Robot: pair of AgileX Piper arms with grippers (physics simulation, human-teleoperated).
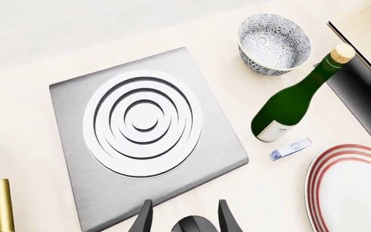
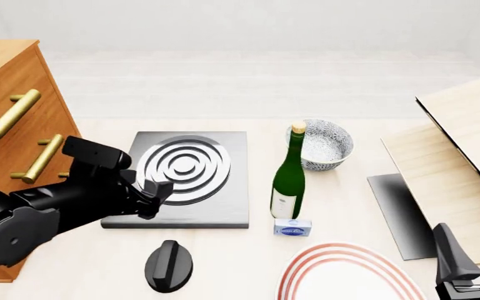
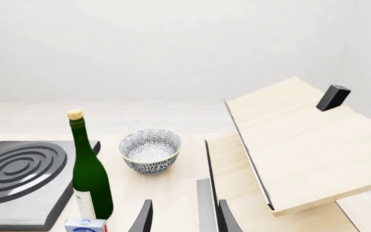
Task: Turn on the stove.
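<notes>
The stove is a flat square grey plate with silver concentric rings [image 2: 192, 178] at the table's left-middle. It fills the left wrist view [image 1: 143, 125] and shows at the edge of the right wrist view [image 3: 18, 174]. Its round black ridged knob [image 2: 168, 265] lies apart on the table, in front of the plate. My left gripper [image 2: 152, 194] is open and empty over the plate's front-left part. In the left wrist view its fingers [image 1: 184, 220] stand apart, with a dark rounded shape, seemingly the knob [image 1: 195, 225], between them at the frame's edge. My right gripper [image 2: 476, 247] is open and empty at the near right.
A green bottle [image 2: 289, 178] stands right of the stove, with a small blue box [image 2: 292, 227] at its foot. A patterned bowl [image 2: 324, 145] sits behind it. A red-rimmed plate [image 2: 349, 275], a wooden drawer cabinet [image 2: 7, 125], a dark grey sheet [image 2: 402, 212] and tilted wooden boards [image 2: 457, 162] surround them.
</notes>
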